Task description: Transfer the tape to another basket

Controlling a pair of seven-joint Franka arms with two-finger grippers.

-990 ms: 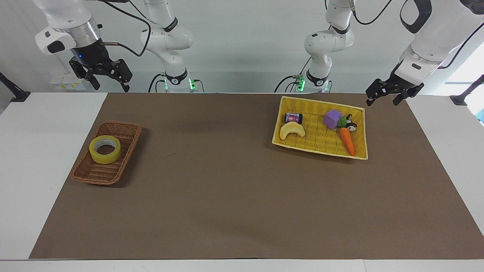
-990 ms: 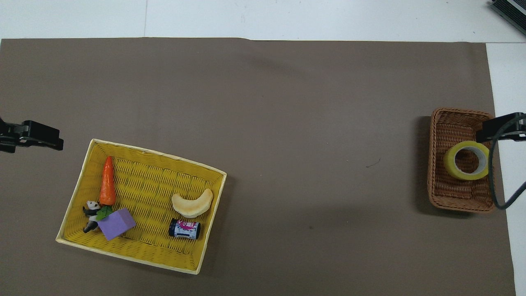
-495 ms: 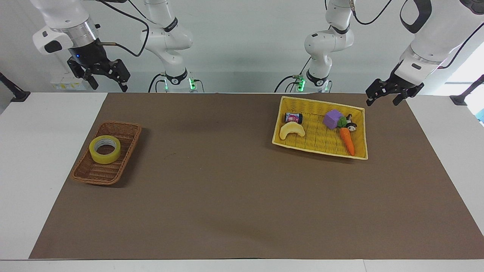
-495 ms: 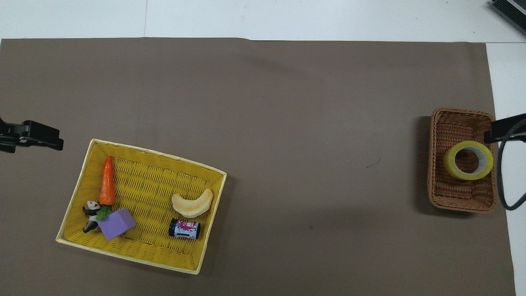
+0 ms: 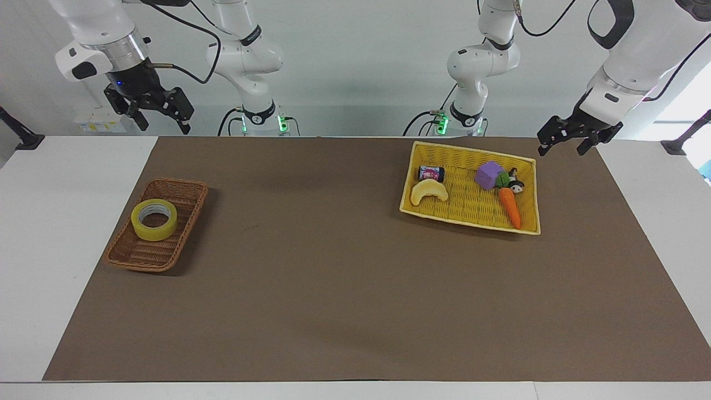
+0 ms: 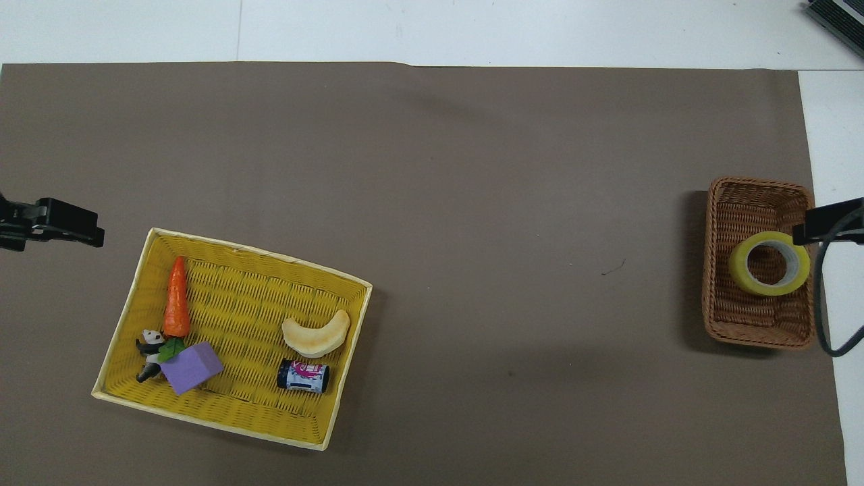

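Note:
The tape [image 5: 154,219], a yellow roll with a pale core, lies flat in the small brown wicker basket [image 5: 136,256] at the right arm's end of the table; it also shows in the overhead view [image 6: 769,263] inside the basket [image 6: 752,329]. My right gripper [image 5: 158,119] hangs open and empty high above the table, well clear of the basket; its tip shows at the overhead view's edge [image 6: 827,224]. My left gripper [image 5: 562,145] is open and empty, raised beside a corner of the yellow basket [image 5: 469,225], and waits.
The yellow basket [image 6: 118,337] at the left arm's end holds a toy carrot [image 6: 176,298], a purple block [image 6: 192,368], a small panda figure [image 6: 150,344], a pale crescent toy [image 6: 316,335] and a small can [image 6: 303,376]. A brown mat [image 6: 472,202] covers the table.
My right gripper has shifted only slightly in the air above the brown basket's end of the table. The tape, both baskets and the left arm have not moved.

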